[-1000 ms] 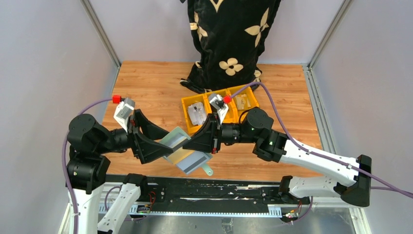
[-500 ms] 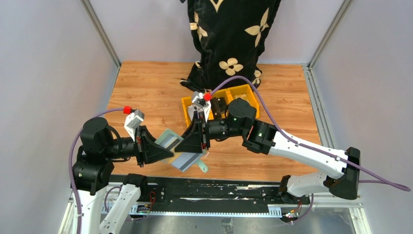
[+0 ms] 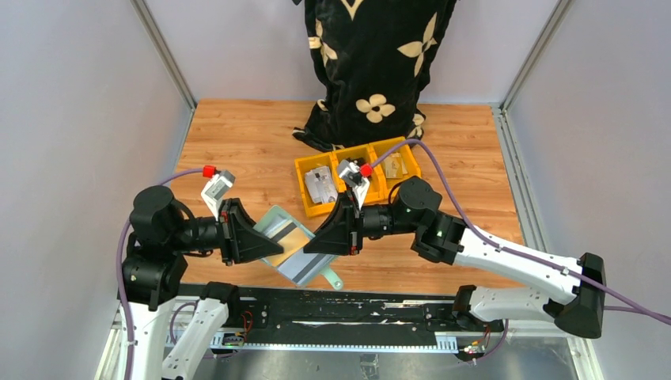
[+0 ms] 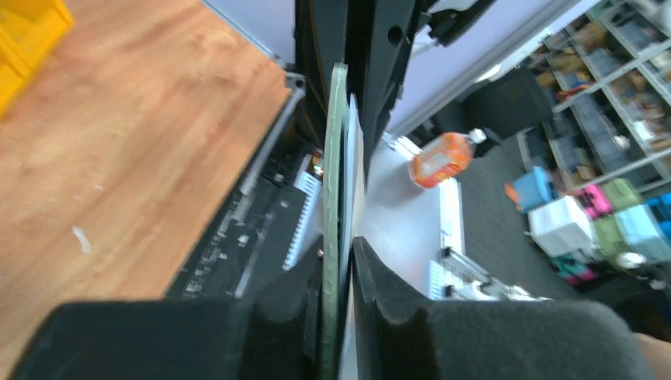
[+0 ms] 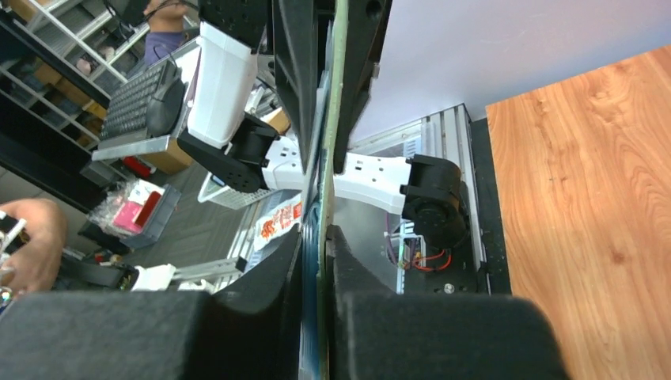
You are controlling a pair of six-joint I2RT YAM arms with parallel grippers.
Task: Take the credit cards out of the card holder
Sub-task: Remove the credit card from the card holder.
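Observation:
The teal card holder hangs open above the table's front edge, held between both grippers. A card with a dark stripe shows in its slots, and the small tab points down to the right. My left gripper is shut on the holder's left edge. In the left wrist view the holder is edge-on with a white card edge beside it. My right gripper is shut on the right edge. In the right wrist view the holder's edge sits next to a blue card edge.
Yellow bins with small parts stand just behind the right gripper. A black cloth with a cream flower pattern hangs at the back. A black rail runs along the table's front edge under the holder. Walls close both sides.
The right gripper stayed shut on the holder, and the left one closed on it. The right arm swung left and back, then returned. The left wrist sank and turned slightly. The holder now hangs slightly lower and more open.

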